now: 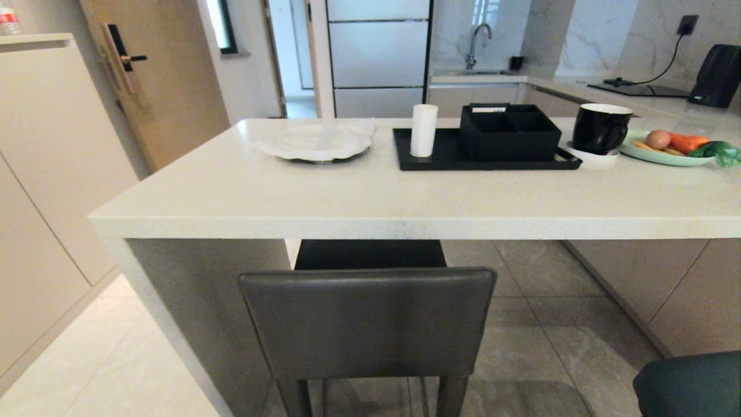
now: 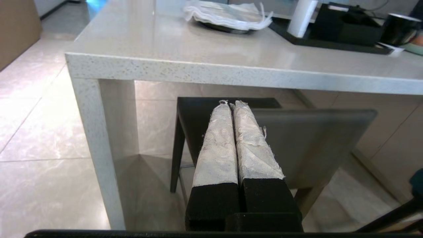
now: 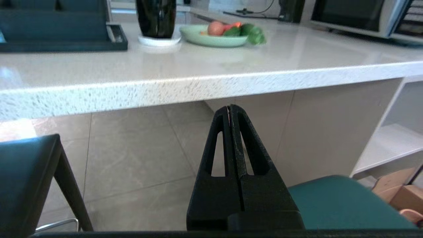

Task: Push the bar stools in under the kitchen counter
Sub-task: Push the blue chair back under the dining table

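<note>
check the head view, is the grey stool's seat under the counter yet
Yes, the grey stool has its seat tucked beneath the counter edge, backrest just outside.

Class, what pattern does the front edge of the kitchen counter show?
White with fine dark speckles on the kitchen counter; clearest in the right wrist view.

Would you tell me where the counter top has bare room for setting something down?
The kitchen counter is bare along its whole near edge and left corner, in front of the covered plate and black tray. The far right is crowded: mug and vegetable plate.
</note>
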Controlling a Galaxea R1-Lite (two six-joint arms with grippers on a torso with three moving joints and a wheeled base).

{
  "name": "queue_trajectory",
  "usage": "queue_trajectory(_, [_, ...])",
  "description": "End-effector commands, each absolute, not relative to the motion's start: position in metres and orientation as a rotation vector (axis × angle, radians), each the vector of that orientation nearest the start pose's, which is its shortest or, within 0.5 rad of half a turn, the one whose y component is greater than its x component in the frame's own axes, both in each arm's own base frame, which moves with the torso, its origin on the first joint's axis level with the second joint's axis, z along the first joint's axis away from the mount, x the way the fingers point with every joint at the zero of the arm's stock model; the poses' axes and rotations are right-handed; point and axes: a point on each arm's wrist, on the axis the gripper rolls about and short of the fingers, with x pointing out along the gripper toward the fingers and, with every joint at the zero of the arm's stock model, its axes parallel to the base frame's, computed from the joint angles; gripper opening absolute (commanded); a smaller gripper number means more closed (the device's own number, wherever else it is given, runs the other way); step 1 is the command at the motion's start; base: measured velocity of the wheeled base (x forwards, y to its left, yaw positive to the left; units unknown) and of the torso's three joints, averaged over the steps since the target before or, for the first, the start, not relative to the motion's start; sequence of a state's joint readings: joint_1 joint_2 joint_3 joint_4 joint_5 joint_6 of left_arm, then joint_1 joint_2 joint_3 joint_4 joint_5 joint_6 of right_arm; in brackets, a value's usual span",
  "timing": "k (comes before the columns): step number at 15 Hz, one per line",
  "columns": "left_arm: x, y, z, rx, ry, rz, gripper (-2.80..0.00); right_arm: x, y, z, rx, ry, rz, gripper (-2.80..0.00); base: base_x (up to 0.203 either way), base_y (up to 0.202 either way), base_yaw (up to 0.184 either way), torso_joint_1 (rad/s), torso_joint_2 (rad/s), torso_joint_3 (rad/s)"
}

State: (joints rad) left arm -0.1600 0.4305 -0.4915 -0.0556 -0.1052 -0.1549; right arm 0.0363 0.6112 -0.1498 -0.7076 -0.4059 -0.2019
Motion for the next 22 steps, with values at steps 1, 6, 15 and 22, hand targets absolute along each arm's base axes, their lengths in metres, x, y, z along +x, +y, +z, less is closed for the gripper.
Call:
queue_trajectory(1, [-0.015, 0.0, 0.23, -0.157, -0.141, -0.278, -2.8, 0.02, -0.008, 0.199, -0.134, -0.246, -0.406, -2.8, 0.0, 0.0, 0.0, 0.0, 0.0, 0.0])
queue_trajectory(6, [-0.031, 0.002, 0.239, -0.095, -0.186, -0.266, -2.8, -0.037, -0.008, 0.216, -0.134, -0.231, -0.357, -2.8, 0.0, 0.0, 0.0, 0.0, 0.0, 0.0])
queue_trajectory(15, [-0.056, 0.004, 0.246, -0.07, -0.223, -0.205, -2.8, -0.115, -0.005, 0.227, -0.136, -0.233, -0.195, -2.8, 0.0, 0.0, 0.0, 0.0, 0.0, 0.0])
queue_trajectory(22, [-0.069, -0.005, 0.254, -0.045, -0.182, -0.11, -2.8, -0.127, -0.004, 0.226, -0.097, -0.22, -0.171, -2.8, 0.0, 0.0, 0.0, 0.0, 0.0, 0.0])
